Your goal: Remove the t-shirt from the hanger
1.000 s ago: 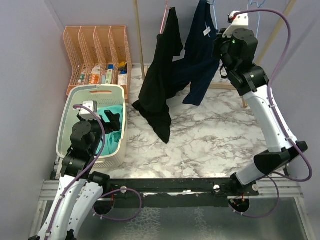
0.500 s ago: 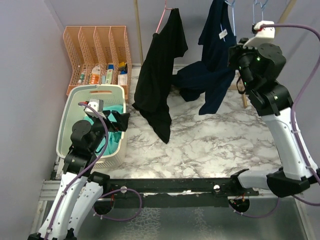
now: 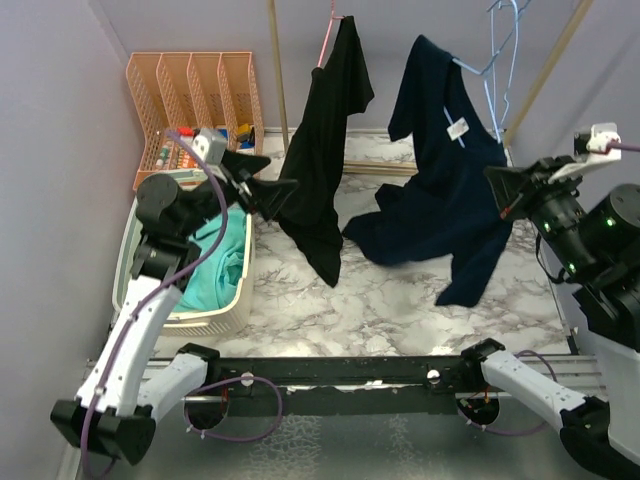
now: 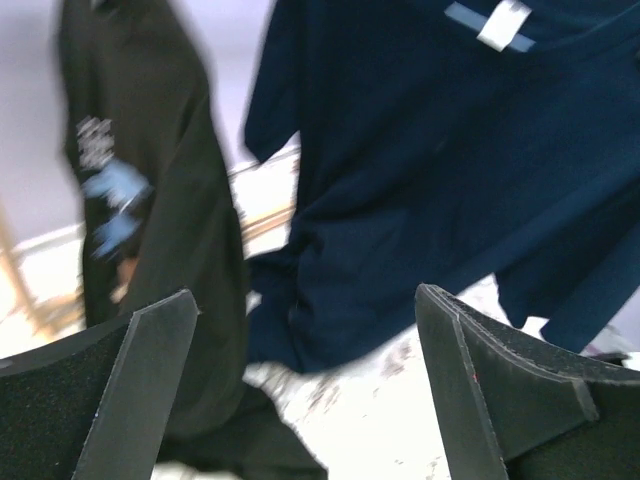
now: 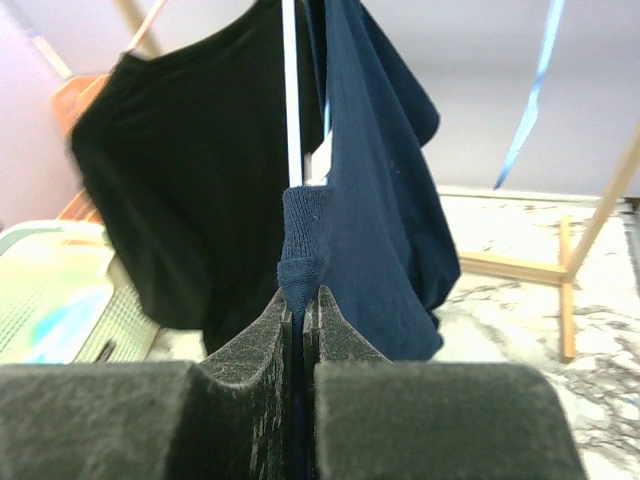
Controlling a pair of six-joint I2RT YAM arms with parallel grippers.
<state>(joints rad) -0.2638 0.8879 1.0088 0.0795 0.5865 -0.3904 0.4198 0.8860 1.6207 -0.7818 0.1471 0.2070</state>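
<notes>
White-grey marble table [image 3: 400, 290], lilac walls [image 3: 60, 110], wooden rack [image 3: 275, 70] at back. Navy t-shirt [image 3: 440, 190] hangs from blue hanger [image 3: 497, 55], collar up, long axis slanting down toward right side, hem low over table. Right gripper [image 3: 497, 185] at shirt's right edge, fingers closed tight on navy fold. Left gripper [image 3: 275, 178] raised beside black t-shirt [image 3: 320, 150], fingers spread wide, holding nothing, well apart from navy shirt.

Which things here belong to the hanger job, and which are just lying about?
Job: navy t-shirt, light-blue hanger, right gripper clamped on the shirt's fabric.
Lying about: black shirt on pink hanger, laundry basket with teal garment, orange organiser.
</notes>
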